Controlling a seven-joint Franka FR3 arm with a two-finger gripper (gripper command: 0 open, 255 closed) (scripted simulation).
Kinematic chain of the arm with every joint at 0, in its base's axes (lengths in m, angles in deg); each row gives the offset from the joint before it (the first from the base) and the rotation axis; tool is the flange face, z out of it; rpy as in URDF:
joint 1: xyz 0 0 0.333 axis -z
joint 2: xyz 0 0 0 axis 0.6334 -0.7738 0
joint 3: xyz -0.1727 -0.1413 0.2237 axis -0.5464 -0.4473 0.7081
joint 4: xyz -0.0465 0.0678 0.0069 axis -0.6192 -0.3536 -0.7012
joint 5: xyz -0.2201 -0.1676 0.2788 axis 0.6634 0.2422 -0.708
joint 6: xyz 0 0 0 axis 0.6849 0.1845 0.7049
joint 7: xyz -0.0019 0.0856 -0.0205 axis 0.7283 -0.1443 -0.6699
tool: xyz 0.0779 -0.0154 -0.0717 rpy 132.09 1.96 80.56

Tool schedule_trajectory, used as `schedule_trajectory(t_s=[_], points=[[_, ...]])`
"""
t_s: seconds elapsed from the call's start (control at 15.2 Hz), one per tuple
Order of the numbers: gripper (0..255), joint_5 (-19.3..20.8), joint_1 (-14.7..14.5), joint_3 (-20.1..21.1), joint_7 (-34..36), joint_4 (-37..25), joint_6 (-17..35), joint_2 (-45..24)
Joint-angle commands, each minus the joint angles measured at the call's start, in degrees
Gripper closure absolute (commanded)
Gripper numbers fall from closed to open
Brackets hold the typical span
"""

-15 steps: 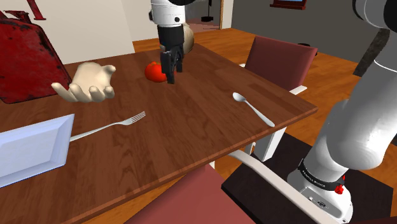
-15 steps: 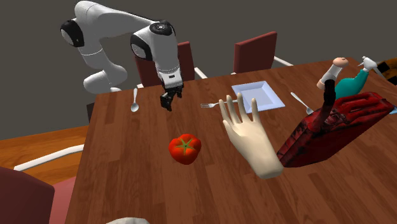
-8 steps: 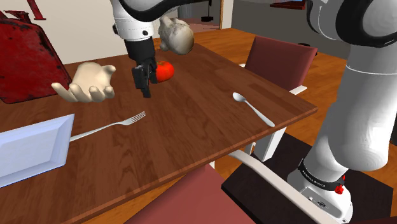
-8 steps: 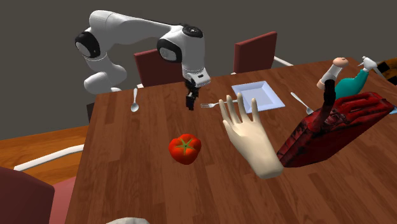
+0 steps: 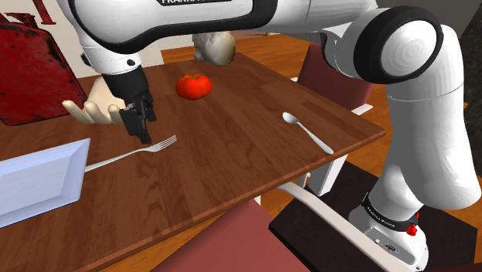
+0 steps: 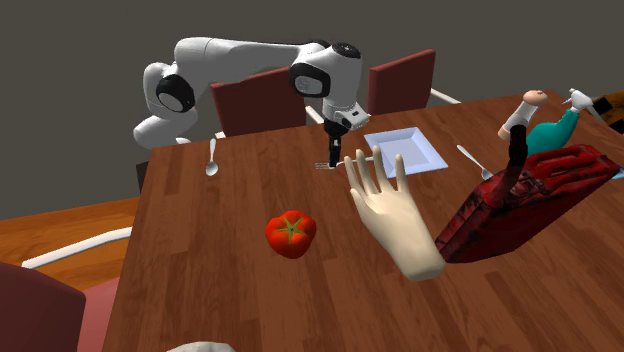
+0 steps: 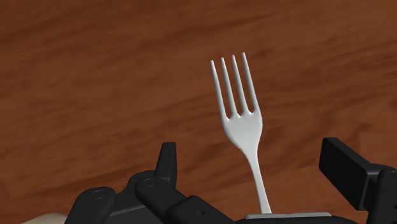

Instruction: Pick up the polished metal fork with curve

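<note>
1. One fork [image 5: 128,157] lies flat on the table [image 5: 232,158], handle toward the one plate [image 5: 35,185].
2. The gripper [image 5: 140,131] is just above its neck, jaws wide apart, empty.
3. One tomato [image 5: 193,86] and one spoon [image 5: 306,132] lie well apart. One model hand [image 5: 104,103] is close by the gripper.

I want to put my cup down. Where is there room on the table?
Bare wood lies between the fork and the spoon, and between the tomato and the spoon. It is crowded around the plate, the pale hand and the gripper.
</note>
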State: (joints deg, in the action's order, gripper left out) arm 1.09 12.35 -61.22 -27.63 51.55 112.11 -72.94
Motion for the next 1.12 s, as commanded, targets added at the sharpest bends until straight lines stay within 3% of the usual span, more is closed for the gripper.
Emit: schedule_trajectory(t_s=[0.0,0.59,0.66,1.06], points=[[0,1.2,-1.8,0.2,-0.5,-4.0,-1.4,-2.9],[0,0.8,-0.4,0.2,0.0,4.4,5.3,-1.4],[255,0.8,-0.3,0.2,0.0,4.7,5.6,-1.3],[255,0.8,-0.3,0.2,-0.1,4.8,5.5,-1.2]])
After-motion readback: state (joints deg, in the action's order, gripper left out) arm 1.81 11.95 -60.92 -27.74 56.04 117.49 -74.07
